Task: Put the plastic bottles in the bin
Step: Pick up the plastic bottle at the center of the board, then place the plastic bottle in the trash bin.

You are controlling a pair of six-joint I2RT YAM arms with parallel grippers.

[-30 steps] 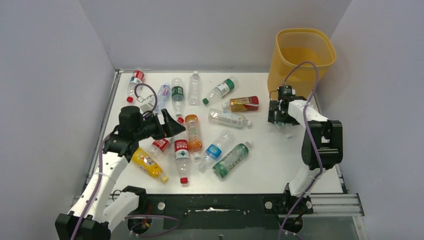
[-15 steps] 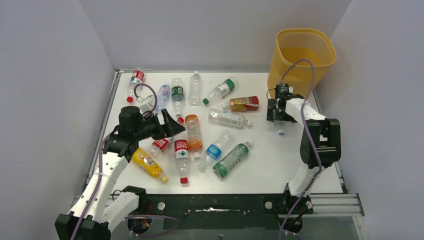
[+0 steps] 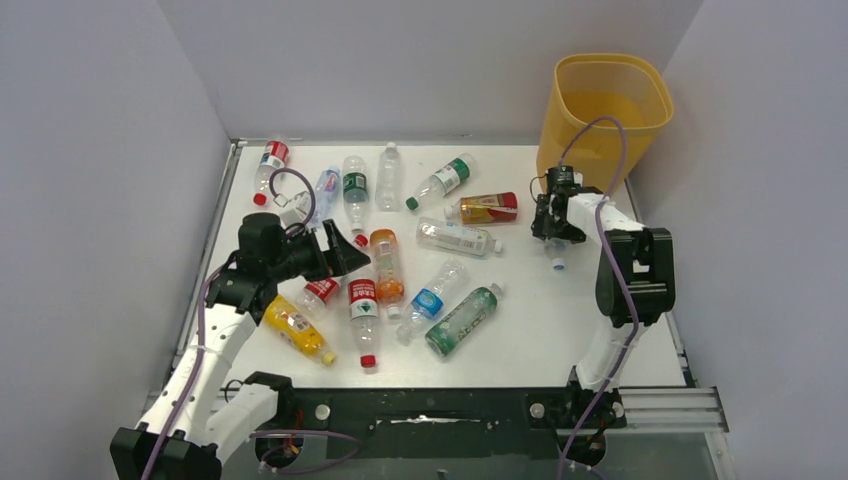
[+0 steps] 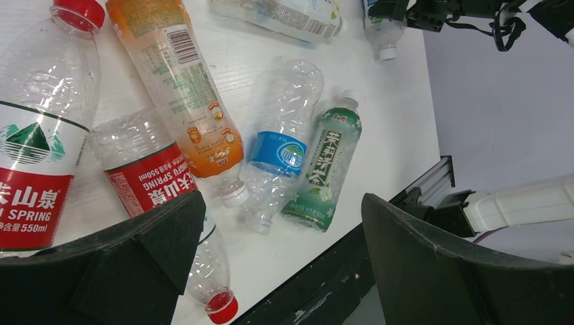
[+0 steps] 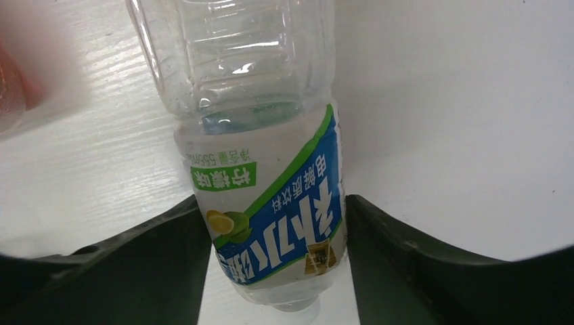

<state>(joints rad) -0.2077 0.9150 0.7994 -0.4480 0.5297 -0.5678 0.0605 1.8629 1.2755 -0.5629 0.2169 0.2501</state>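
Observation:
Several plastic bottles lie scattered over the white table (image 3: 540,330). A clear bottle with a blue and green label (image 5: 271,203) lies between the fingers of my right gripper (image 5: 274,271), and both fingers press on its label. In the top view that gripper (image 3: 553,232) is low on the table just in front of the yellow-orange bin (image 3: 600,110), with the bottle's cap end (image 3: 557,265) sticking out. My left gripper (image 3: 345,255) hangs open above the left cluster, over a red-labelled bottle (image 4: 145,179), an orange bottle (image 4: 183,88) and a blue-labelled clear one (image 4: 277,152). Nothing is between its fingers.
A green bottle (image 3: 462,320) and a yellow one (image 3: 295,326) lie near the front. More bottles line the back, among them a red-and-gold one (image 3: 487,208). Grey walls close in the left, back and right. The black front rail (image 3: 430,405) edges the table.
My right gripper has shifted slightly left and back, and its fingers have closed in onto the blue-labelled bottle. The left arm has not moved.

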